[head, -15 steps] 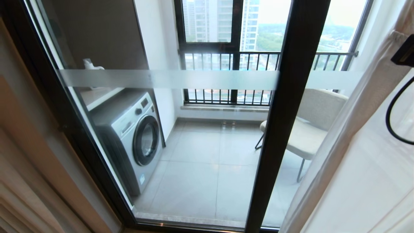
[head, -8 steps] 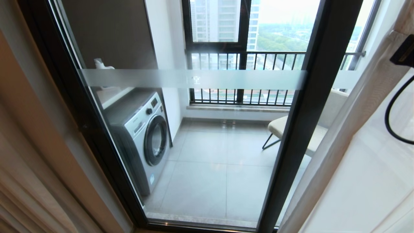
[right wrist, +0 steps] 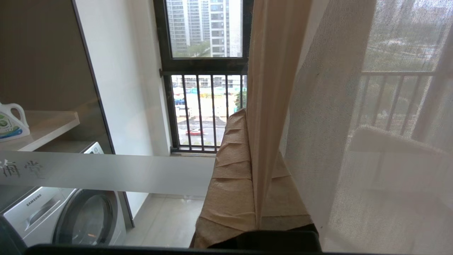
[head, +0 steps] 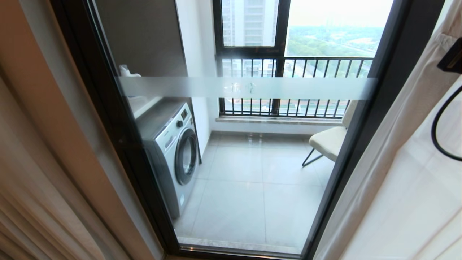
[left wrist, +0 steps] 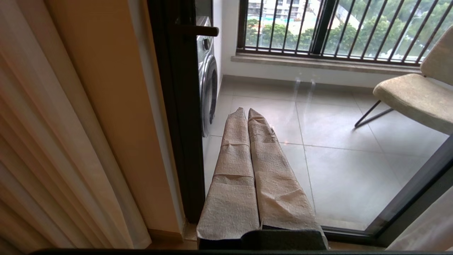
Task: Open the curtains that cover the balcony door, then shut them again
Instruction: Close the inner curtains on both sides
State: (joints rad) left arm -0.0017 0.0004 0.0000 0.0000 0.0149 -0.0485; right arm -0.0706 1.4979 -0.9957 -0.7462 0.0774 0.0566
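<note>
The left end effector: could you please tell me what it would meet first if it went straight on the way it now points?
Probably the glass of the balcony door: the shut left end effector points at it, though depth is unclear.

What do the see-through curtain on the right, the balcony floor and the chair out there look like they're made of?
Sheer curtain: thin, loosely woven white fabric, probably voile; the railing shows through it.
Balcony floor: large grey tiles, ceramic or stone by the look; grout lines and a soft sheen.
Chair: matte beige textured upholstery on thin dark legs, likely metal.
</note>
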